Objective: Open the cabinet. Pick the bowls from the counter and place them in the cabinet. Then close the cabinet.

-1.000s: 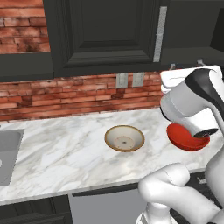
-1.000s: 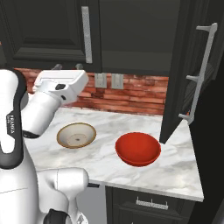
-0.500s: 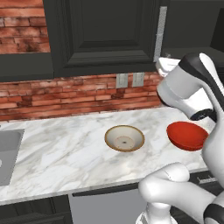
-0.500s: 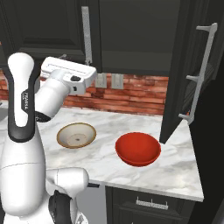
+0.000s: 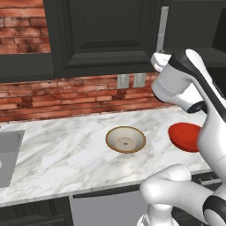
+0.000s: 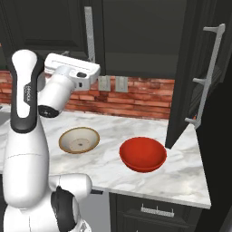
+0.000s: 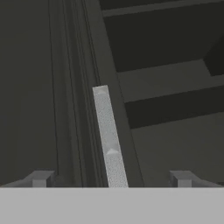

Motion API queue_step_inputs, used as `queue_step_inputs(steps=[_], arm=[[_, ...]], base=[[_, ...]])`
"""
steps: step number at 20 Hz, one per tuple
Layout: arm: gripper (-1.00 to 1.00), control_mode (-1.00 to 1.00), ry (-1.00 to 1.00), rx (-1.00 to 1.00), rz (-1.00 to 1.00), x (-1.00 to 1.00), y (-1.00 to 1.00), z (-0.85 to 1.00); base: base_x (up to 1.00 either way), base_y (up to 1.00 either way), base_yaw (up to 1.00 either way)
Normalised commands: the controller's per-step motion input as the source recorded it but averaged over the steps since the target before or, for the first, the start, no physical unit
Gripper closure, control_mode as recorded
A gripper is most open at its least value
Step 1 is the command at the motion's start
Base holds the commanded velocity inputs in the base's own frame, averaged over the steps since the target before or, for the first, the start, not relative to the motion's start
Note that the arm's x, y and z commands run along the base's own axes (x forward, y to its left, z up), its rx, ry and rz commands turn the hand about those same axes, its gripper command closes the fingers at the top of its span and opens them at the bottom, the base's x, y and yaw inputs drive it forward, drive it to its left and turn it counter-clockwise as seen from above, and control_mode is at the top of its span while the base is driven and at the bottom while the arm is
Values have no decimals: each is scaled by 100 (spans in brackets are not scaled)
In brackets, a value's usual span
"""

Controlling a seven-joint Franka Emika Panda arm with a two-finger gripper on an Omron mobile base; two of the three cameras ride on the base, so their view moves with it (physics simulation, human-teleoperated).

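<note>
The cabinet's right door (image 6: 192, 86) stands swung out and shows the dark inside (image 6: 140, 36); the left door (image 5: 106, 35) is shut. My gripper (image 7: 111, 177) is open, raised in front of the left door's silver bar handle (image 7: 107, 135), which runs up between the fingertips without touching them. The hand (image 6: 93, 71) hangs at cabinet height, well above the counter (image 6: 181, 174). The tan-rimmed bowl (image 5: 126, 139) (image 6: 79, 139) and the red bowl (image 5: 185, 136) (image 6: 142, 154) sit side by side on the marble.
The open door juts over the counter's right end, its handle (image 6: 208, 77) facing outward. A grey sink (image 5: 8, 154) lies at the far left. Wall outlets (image 5: 130, 80) sit in the brick backsplash. Dark drawers (image 6: 154, 210) are below the counter.
The arm has risen a little from just below cabinet height, bringing the hand to the left door's handle. Both bowls stayed put.
</note>
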Motion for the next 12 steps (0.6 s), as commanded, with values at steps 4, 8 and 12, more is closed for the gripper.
queue_step_inputs(steps=[4,8,12], arm=[[-100,-100,0,0,0,50,2,0],[-100,-100,0,-1,0,47,18,0],[-100,-100,0,-1,0,31,18,0]], base=[[0,0,0],[0,0,0],[0,0,0]])
